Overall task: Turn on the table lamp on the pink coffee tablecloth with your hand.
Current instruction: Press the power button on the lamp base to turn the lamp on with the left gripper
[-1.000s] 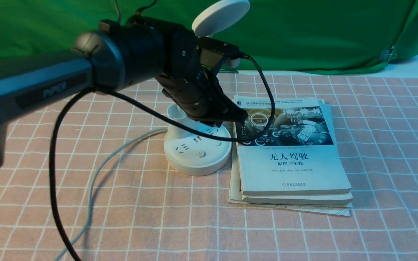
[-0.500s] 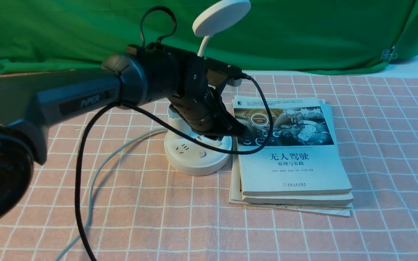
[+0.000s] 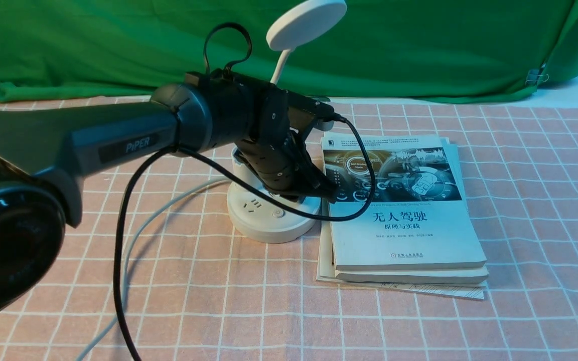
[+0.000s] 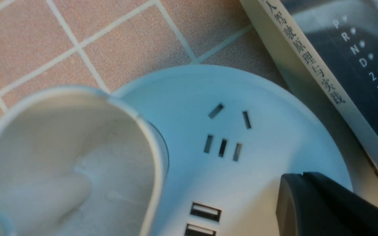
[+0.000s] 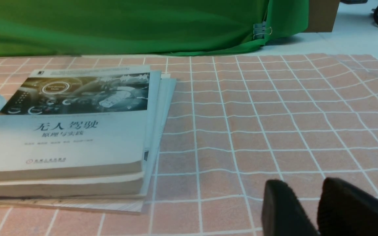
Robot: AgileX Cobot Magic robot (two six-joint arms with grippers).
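Note:
The white table lamp stands on the pink coffee tablecloth [image 3: 520, 200]: disc head [image 3: 305, 22] up high, thin neck, oval cup [image 4: 77, 157], and round base [image 3: 269, 220] with sockets and a button. My hand, the left gripper [image 3: 331, 195], is shut, and its tip is down at the right side of the base, next to the books. In the left wrist view the closed gripper [image 4: 302, 175] lies right over the white base [image 4: 241, 98], with sockets beside it. The right gripper [image 5: 302, 185] hovers low over bare cloth, its fingers slightly apart and empty.
A stack of books [image 3: 404, 230] lies touching the base's right side. The lamp's grey cord [image 3: 133, 240] runs to the front left. My arm's black cable [image 3: 118, 281] hangs in a loop. The green backdrop [image 3: 444, 45] closes off the back.
My left arm has swung down and forward. The shut gripper tip has dropped from higher up to the right side of the lamp base. The lamp's neck now shows.

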